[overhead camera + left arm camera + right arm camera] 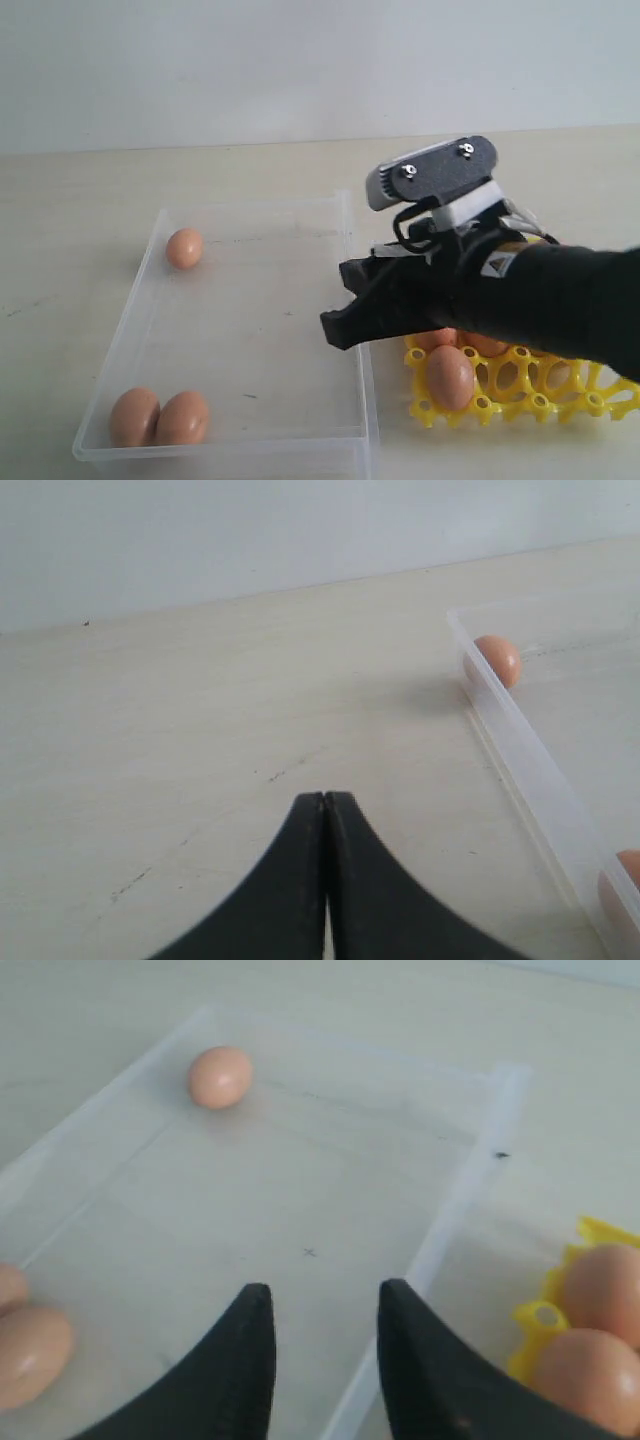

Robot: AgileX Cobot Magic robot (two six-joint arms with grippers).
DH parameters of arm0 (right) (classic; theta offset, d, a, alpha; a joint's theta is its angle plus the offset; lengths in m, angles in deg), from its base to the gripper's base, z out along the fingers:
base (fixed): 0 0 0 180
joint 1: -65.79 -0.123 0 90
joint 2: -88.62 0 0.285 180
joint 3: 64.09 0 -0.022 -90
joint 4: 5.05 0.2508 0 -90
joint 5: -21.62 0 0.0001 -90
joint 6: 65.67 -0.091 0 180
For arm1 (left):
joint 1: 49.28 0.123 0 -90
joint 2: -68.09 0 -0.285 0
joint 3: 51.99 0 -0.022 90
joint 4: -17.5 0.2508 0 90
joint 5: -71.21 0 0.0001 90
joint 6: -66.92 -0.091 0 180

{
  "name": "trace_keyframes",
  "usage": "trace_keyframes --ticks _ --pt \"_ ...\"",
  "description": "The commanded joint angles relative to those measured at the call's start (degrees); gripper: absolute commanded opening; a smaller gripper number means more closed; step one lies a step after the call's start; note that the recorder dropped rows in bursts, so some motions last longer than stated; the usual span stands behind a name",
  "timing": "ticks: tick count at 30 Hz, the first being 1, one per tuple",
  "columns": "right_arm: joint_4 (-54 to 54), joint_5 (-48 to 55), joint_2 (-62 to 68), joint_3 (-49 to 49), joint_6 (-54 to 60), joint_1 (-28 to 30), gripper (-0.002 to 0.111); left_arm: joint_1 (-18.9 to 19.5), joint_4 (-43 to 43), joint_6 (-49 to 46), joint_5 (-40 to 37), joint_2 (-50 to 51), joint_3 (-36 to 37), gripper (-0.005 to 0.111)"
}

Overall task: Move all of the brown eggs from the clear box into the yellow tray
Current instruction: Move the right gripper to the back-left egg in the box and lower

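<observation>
Exterior view | right gripper [338, 300] empty, jaws apart over clear box [255, 340] | widen; straddle one lower-left brown egg [183, 418] squarely; left gripper [325, 815] closed

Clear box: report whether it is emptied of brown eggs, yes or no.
No: the clear box holds three brown eggs, one alone at the far left, two together near left.

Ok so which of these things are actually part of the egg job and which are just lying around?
Part of the job: three brown eggs left in the clear box; the yellow tray, with more eggs in it; the right tool, open over the box.
Not in play: the left tool, shut, over the bare table. No stray objects show.
</observation>
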Motion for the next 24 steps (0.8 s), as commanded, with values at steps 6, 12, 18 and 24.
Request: trace_keyframes --ticks 6,12,18,24 --pt "-6.0 45.5 7.8 27.0 3.2 -0.2 0.010 -0.2 -0.1 0.2 0.8 0.0 -0.2 0.000" --pt "-7.1 65.0 22.3 44.0 -2.3 -0.2 0.024 -0.2 -0.1 0.2 0.8 0.0 -0.2 0.000" --pt "-6.9 67.9 34.1 54.5 -8.5 -0.2 0.054 -0.2 -0.1 0.2 0.8 0.0 -0.2 0.000" --pt "-6.1 62.8 39.9 58.6 -13.8 -0.2 0.054 -0.2 -0.1 0.2 0.8 0.0 -0.2 0.000"
